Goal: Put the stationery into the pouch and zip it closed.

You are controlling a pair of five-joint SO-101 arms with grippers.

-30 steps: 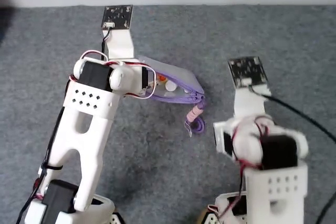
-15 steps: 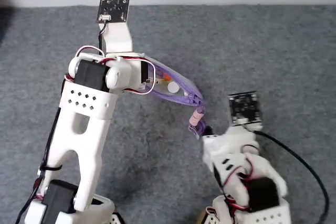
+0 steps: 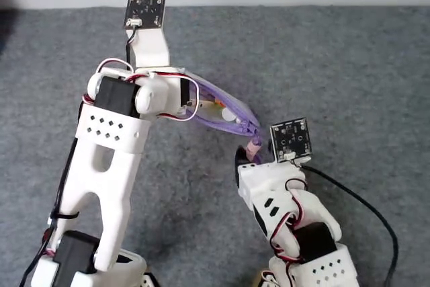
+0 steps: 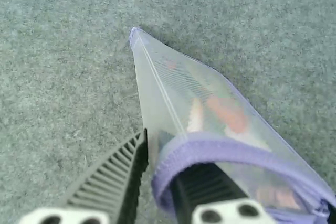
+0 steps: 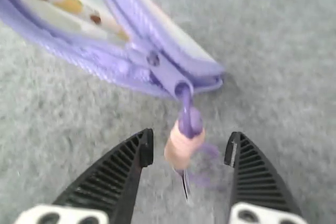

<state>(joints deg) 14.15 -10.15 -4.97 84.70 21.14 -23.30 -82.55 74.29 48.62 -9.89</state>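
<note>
A translucent purple pouch (image 3: 225, 111) is held up above the grey carpet, with orange and white stationery (image 4: 224, 113) showing through its wall. My left gripper (image 4: 157, 182) is shut on the pouch's purple rim (image 4: 220, 148) at its left end, one finger inside and one outside. The zipper slider (image 5: 157, 64) sits at the pouch's right end, and its pink and purple pull (image 5: 184, 137) hangs down in the air. My right gripper (image 5: 190, 142) is open, with one finger on each side of the pull and neither touching it. From above, the right gripper (image 3: 244, 159) is just below the pull (image 3: 254, 144).
Grey carpet (image 3: 363, 78) covers the whole table, with free room to the right of and beyond the pouch. The left arm's white body (image 3: 111, 146) overhangs the pouch's left end. A black cable (image 3: 366, 210) trails from the right arm.
The right arm has swung left and down from beside the pouch, bringing its open gripper to the zipper pull. The left arm has kept its hold on the pouch and shifted a little.
</note>
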